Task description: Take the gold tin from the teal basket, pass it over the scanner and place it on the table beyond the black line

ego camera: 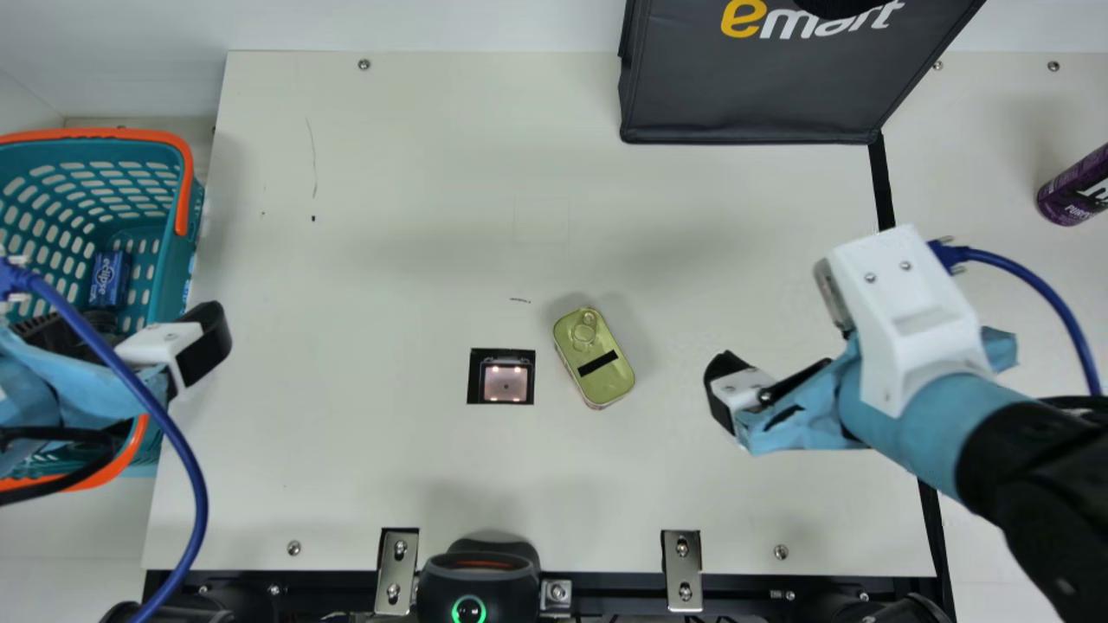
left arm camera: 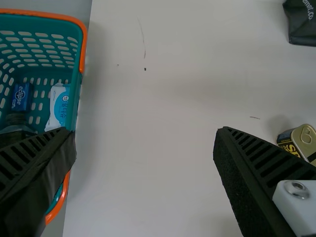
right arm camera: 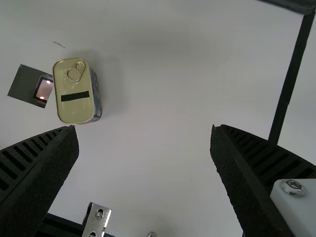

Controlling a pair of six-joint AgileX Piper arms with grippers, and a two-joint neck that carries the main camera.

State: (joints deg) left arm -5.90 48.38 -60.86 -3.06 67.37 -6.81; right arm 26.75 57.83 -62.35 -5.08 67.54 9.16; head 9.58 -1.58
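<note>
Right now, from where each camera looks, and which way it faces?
Main view: neck camera, facing down at the table; left arm and right arm show.
Left wrist view: left wrist, looking down at basket; left tool shows.
Right wrist view: right wrist, looking down at black line; right tool shows.
Both wrist views share the gold tin.

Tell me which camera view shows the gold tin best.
The right wrist view: the gold tin shows whole and large, with pull ring, black stripe and one long side. The main view has the whole lid too, but smaller. The left wrist view has part of the tin, cut off by the edge.
</note>
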